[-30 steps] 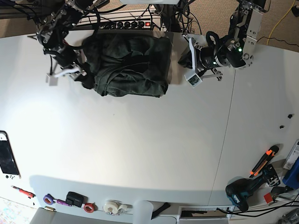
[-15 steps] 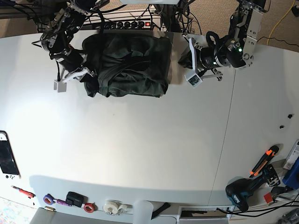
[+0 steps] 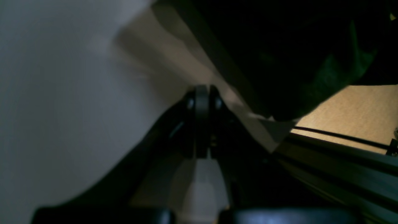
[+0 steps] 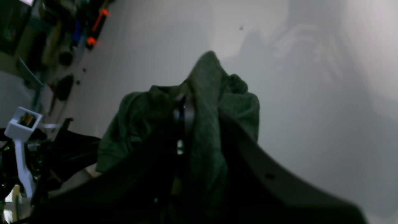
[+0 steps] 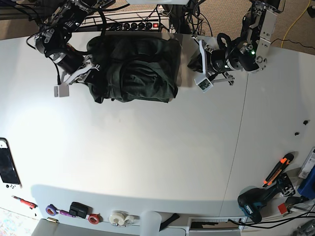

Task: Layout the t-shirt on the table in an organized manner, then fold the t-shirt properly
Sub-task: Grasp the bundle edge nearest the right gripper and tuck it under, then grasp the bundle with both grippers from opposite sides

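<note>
The large dark forest-green heathered knit t-shirt [image 5: 135, 69] is found bunched in a rumpled heap at the far edge of the wide smooth white table [image 5: 147, 152], close to the robot's base and between the two arms. In the right wrist view, a raised fold of the green knit [image 4: 211, 102] is seen pinched in the right gripper [image 4: 183, 115], whose jaws are drawn narrow on the cloth. In the base view that gripper [image 5: 83, 73] is placed at the heap's edge on that view's left side. The left gripper [image 5: 203, 73] is held just beside the opposite edge of the heap, on that view's right; its jaws are closed, and in the left wrist view [image 3: 202, 102] nothing is seen between them, the dark cloth [image 3: 314, 59] lying above and to one side of them. The heap's longer axis is judged to run across the table from one arm to the other, so each gripper is set at one end of it. The spreading step is judged barely begun. The right arm already has cloth; for the shirt to be drawn flat, the near edge would probably have to be taken by the left gripper, which is closest to it.
</note>
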You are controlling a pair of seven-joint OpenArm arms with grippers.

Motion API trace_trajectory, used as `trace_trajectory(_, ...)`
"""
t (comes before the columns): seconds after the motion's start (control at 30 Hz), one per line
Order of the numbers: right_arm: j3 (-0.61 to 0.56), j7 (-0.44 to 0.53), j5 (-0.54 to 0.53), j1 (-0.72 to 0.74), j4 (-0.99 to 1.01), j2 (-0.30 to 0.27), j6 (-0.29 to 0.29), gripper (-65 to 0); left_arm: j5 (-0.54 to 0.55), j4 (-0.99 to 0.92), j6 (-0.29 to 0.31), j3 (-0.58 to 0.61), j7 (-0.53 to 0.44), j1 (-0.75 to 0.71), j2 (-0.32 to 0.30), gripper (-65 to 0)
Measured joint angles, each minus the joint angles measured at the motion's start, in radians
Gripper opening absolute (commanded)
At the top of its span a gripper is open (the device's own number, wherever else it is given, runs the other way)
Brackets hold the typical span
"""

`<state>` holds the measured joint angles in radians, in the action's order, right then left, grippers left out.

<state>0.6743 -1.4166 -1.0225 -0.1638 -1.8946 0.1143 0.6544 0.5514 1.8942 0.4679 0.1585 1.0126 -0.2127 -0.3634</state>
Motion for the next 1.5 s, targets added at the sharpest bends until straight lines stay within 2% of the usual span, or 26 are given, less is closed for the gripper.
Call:
trace_trajectory(0.17, -0.004, 0.001, -0.134, 0.000, -0.065, 0.000, 0.000, -62.1, 0.000, 0.000, 0.000, 0.000, 0.000, 0.000, 0.000, -65.0)
trace_trajectory(0.23, -0.026, 0.004, -0.178, -0.003, -0.073, -0.002, 0.024, -62.1, 0.000, 0.000, 0.000, 0.000, 0.000, 0.000, 0.000, -65.0)
trace_trajectory(0.4, -0.193, 0.000, -0.251, -0.065, -0.074, -0.006, 0.035, -62.1, 0.000, 0.000, 0.000, 0.000, 0.000, 0.000, 0.000, -65.0)
trace_trajectory(0.57, -0.394, -0.001, -0.259, -0.114, -0.074, -0.006, 0.039, -62.1, 0.000, 0.000, 0.000, 0.000, 0.000, 0.000, 0.000, -65.0)
trace_trajectory(0.77, -0.533, 0.000, -0.259, -0.128, -0.074, -0.011, 0.039, -62.0, 0.000, 0.000, 0.000, 0.000, 0.000, 0.000, 0.000, -65.0)
trace_trajectory(0.97, -0.558, 0.001, -0.259, -0.164, -0.074, -0.018, 0.039, -62.0, 0.000, 0.000, 0.000, 0.000, 0.000, 0.001, 0.000, -65.0)
trace_trajectory(1.17, -0.560, 0.002, -0.260, -0.233, -0.074, -0.083, 0.039, -62.0, 0.000, 0.000, 0.000, 0.000, 0.000, 0.014, -0.014, -65.0)
trace_trajectory(1.3, -0.560, 0.003, -0.259, -0.248, -0.074, -0.097, 0.039, -62.0, 0.000, 0.000, 0.000, 0.000, -0.002, 0.023, -0.014, -65.0)
trace_trajectory(1.33, -0.560, 0.003, -0.259, -0.248, -0.074, -0.097, 0.039, -60.8, 0.000, 0.000, 0.000, 0.000, -0.005, 0.025, -0.014, -65.0)
trace_trajectory(1.4, -0.560, 0.003, -0.259, -0.247, -0.074, -0.096, 0.039, -52.3, 0.000, 0.000, 0.000, 0.000, -0.008, 0.025, -0.014, -65.0)
trace_trajectory(1.5, -0.560, 0.003, -0.259, -0.247, -0.074, -0.097, 0.039, -36.6, 0.001, 0.000, 0.000, 0.000, -0.009, 0.025, -0.014, -56.5)
